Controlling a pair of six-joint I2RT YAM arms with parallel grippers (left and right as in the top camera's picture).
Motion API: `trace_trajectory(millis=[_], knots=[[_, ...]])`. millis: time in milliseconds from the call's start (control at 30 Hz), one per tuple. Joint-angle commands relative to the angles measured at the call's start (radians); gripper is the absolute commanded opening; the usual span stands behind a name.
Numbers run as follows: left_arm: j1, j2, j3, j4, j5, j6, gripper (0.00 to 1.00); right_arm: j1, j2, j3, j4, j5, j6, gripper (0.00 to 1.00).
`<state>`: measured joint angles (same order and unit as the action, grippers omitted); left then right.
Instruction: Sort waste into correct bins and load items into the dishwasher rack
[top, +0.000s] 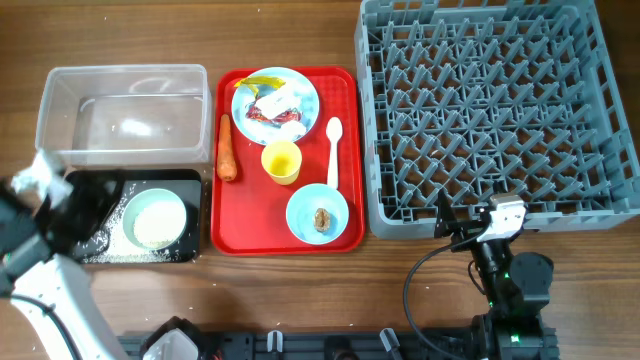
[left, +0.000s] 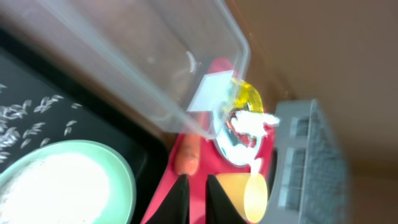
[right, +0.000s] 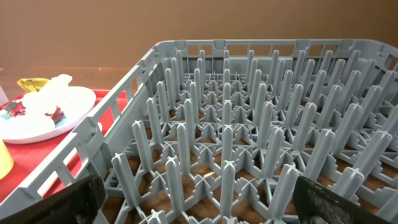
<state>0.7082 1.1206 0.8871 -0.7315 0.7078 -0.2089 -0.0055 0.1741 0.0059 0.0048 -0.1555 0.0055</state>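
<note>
While rice (top: 155, 222) fills the bowl (top: 182, 212), I'd reopen my near-clenched, empty left gripper (left: 198, 180) for its rim; right gripper (right: 199, 199) is released.

Wooden table (top: 300, 30), brown, grain running left to right. Four things sit directly on it.
- Far left: clear tub (top: 60, 150).
- In front of the tub: black tray (top: 200, 215). Their long edges appear to touch, but the seam is too dark to confirm.
- Centre: red serving tray (top: 250, 215), just beside both.
- Right: dishwasher rack (top: 365, 120), just beside the red tray's right edge.
</note>
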Motion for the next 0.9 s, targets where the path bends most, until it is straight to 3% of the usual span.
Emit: trace_trajectory(millis=[0, 67, 233, 433, 867], knots=[[-0.272, -0.023, 0.104, -0.047, -0.445, -0.095, 0.20, -0.003, -0.003, -0.001, 0.006, 0.007, -0.005, 0.99], [-0.443, -0.012, 0.104, -0.053, -0.587, -0.122, 0.27, -0.003, -0.003, -0.001, 0.006, 0.007, -0.005, 1.00], [-0.574, 0.037, 0.104, -0.073, -0.616, -0.148, 0.31, -0.003, -0.003, -0.001, 0.006, 0.007, -0.005, 1.00], [-0.600, 0.156, 0.098, -0.202, -0.730, -0.140, 0.28, -0.003, -0.003, -0.001, 0.006, 0.006, -0.005, 1.00], [-0.600, 0.246, 0.080, -0.264, -0.728, -0.171, 0.29, -0.003, -0.003, -0.001, 0.006, 0.006, -0.005, 1.00]])
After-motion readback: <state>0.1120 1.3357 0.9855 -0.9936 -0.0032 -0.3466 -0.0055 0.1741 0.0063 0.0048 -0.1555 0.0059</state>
